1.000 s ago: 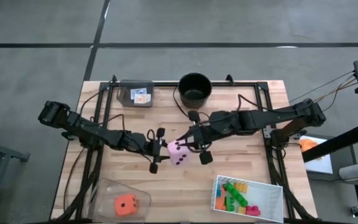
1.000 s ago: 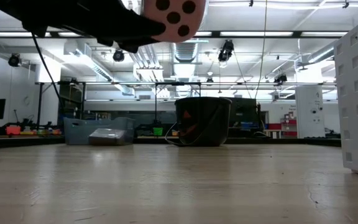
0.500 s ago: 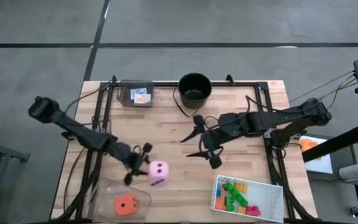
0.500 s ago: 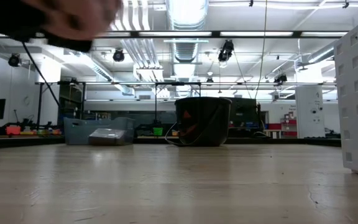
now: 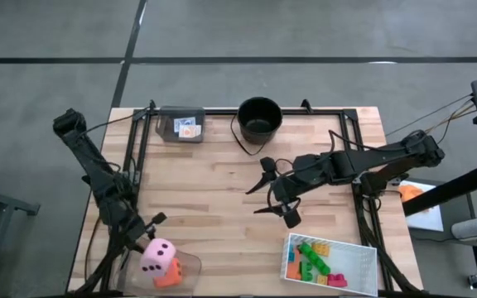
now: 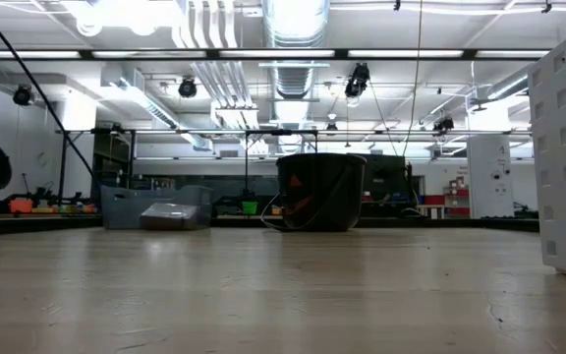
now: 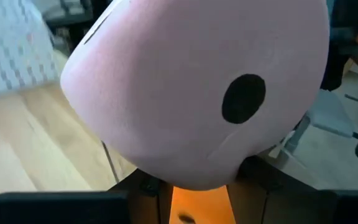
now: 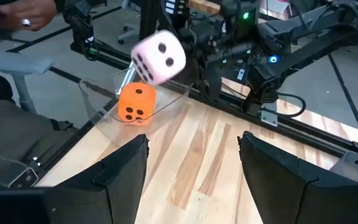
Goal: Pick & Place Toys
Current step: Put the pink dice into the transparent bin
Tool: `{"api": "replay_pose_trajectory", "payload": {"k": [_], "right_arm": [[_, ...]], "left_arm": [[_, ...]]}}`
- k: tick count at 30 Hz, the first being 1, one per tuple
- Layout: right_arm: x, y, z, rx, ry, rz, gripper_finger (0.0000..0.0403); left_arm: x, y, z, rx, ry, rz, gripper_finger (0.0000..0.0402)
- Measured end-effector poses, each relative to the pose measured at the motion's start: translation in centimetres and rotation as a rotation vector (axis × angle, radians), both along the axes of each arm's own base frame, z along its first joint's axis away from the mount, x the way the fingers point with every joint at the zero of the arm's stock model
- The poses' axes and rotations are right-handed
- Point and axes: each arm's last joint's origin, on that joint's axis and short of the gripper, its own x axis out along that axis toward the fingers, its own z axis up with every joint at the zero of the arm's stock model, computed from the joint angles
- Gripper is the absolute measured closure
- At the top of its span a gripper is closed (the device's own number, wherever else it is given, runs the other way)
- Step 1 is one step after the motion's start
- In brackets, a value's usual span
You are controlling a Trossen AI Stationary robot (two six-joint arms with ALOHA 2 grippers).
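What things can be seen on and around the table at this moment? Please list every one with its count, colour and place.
pink die: 1, pink with black dots, held above the clear tray at the table's front left
orange die: 1, orange with black dots, inside the clear tray
clear tray: 1, transparent, front left corner
white tray: 1, white, front right
bricks: several, green, orange, red and yellow, in the white tray
black bucket: 1, black, back centre
small clear box: 1, with cards inside, back left
table: 1, light wood
person's hand: 1, beyond the table
left gripper: shut on the pink die, over the clear tray
right gripper: open, empty, table centre
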Motion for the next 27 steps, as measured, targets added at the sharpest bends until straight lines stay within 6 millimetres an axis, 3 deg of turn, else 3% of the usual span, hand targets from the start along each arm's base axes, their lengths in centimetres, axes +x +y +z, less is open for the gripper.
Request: {"api": "replay_pose_trajectory", "payload": {"k": [13,19,27], "right_arm": [[-0.1,0.0,-0.3,0.016,0.022,-0.007,0.0153],[-0.1,0.1,-0.4,0.024,0.036,-0.008,0.0153],[-0.2,0.5,-0.4,0.026,0.037,0.004,0.0153]], "left_arm": [[-1.7,0.1,-2.8,-0.143,0.467,0.156,0.0299],[-1.7,0.2,-3.1,-0.191,0.543,0.206,0.0299],[-1.8,0.2,-3.3,-0.174,0.563,0.201,0.0197]]}}
